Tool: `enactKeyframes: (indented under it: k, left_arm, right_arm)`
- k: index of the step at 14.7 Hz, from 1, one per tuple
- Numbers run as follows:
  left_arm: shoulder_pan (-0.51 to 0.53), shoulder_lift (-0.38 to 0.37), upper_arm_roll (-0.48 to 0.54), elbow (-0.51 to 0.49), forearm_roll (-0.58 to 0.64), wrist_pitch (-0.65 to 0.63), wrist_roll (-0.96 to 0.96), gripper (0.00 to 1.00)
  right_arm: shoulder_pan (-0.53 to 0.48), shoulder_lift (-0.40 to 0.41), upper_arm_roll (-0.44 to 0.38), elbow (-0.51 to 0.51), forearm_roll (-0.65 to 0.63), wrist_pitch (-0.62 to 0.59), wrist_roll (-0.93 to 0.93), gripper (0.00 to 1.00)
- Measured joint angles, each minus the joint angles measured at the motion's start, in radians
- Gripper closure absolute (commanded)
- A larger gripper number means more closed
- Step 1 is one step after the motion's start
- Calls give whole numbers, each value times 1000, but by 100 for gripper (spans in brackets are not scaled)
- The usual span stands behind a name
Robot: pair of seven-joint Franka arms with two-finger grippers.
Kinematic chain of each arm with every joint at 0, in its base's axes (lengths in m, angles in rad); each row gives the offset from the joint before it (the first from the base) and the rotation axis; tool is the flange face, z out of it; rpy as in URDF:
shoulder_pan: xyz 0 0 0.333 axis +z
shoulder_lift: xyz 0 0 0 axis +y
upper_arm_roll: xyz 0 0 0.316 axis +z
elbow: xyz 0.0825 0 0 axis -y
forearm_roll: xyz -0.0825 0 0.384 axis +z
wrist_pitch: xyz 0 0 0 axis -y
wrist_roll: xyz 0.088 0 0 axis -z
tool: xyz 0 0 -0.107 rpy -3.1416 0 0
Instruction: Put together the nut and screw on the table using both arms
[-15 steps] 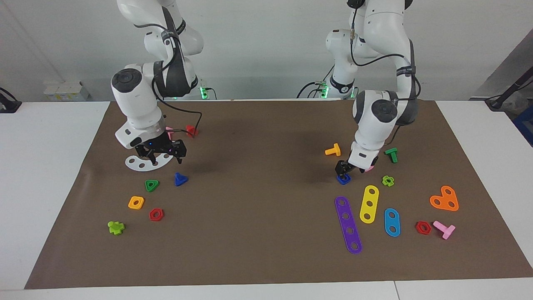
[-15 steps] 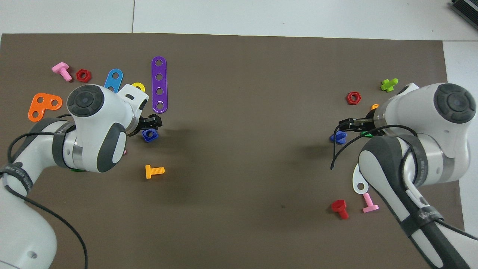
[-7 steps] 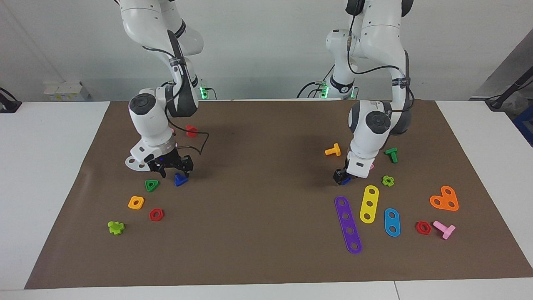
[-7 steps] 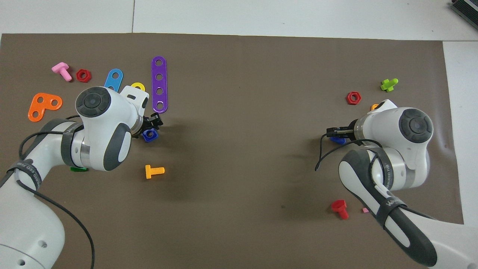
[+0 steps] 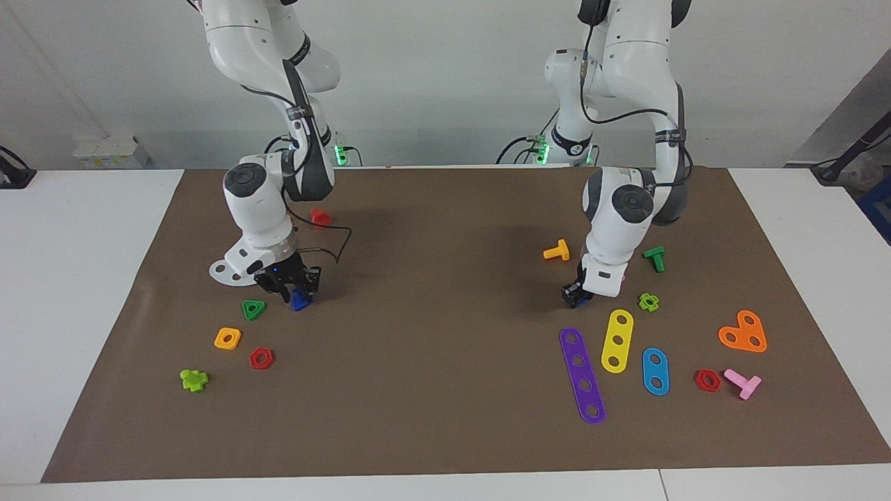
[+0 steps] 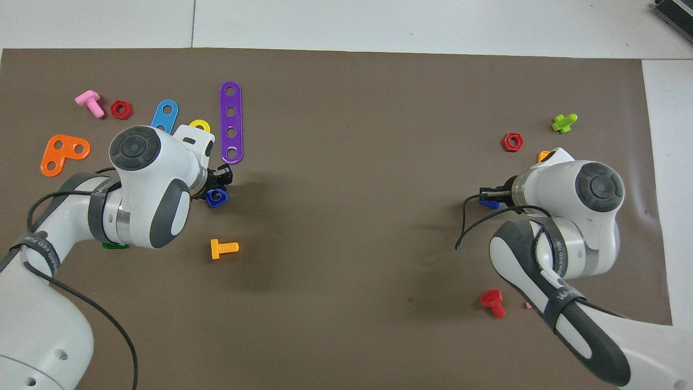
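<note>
The dark blue nut (image 6: 215,198) lies on the brown mat (image 5: 445,362) at the left arm's end, with only a sliver showing in the facing view (image 5: 580,300). My left gripper (image 5: 572,295) is down at the mat and shut on the nut, which looks tilted from overhead. The dark blue screw (image 5: 301,299) lies at the right arm's end and also shows in the overhead view (image 6: 491,204). My right gripper (image 5: 296,285) is low over the screw, closing, with its fingers straddling it.
Near the screw lie a green triangular nut (image 5: 254,309), an orange square nut (image 5: 227,338), a red hex nut (image 5: 261,358) and a white plate (image 5: 224,271). Near the nut lie an orange T-bolt (image 5: 557,250), a purple strip (image 5: 582,375) and a yellow strip (image 5: 617,340).
Both grippers have come down to the mat. The right one dropped over the screw. The left one settled onto the nut and closed, and the nut tilted slightly.
</note>
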Motion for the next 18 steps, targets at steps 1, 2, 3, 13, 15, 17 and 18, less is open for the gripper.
enactKeyframes:
  k: [1, 2, 3, 13, 15, 17, 18]
  left_arm:
    - [-2, 0, 0, 2, 0, -6, 0, 100]
    - [-4, 0, -1, 8, 0, -18, 0, 100]
    - [-6, 0, -1, 23, 0, -39, -1, 100]
    - [14, -31, 9, 275, -26, -312, 2, 100]
    - [13, -31, 6, 285, -27, -313, 2, 100]
    - [14, -31, 9, 287, -32, -313, 2, 100]
    - [15, -31, 10, 287, -36, -313, 2, 100]
  right_arm:
    - [0, 0, 0, 0, 0, 0, 0, 100]
    - [0, 0, 0, 1, 0, 0, 0, 100]
    - [6, -1, 1, 4, 0, 1, 3, 100]
    - [289, 24, 2, 160, -37, -90, 371, 100]
    - [342, 44, 2, 201, -65, -128, 446, 100]
    - [402, 80, 1, 243, -82, -146, 539, 100]
    - [437, 110, 1, 268, -99, -148, 600, 100]
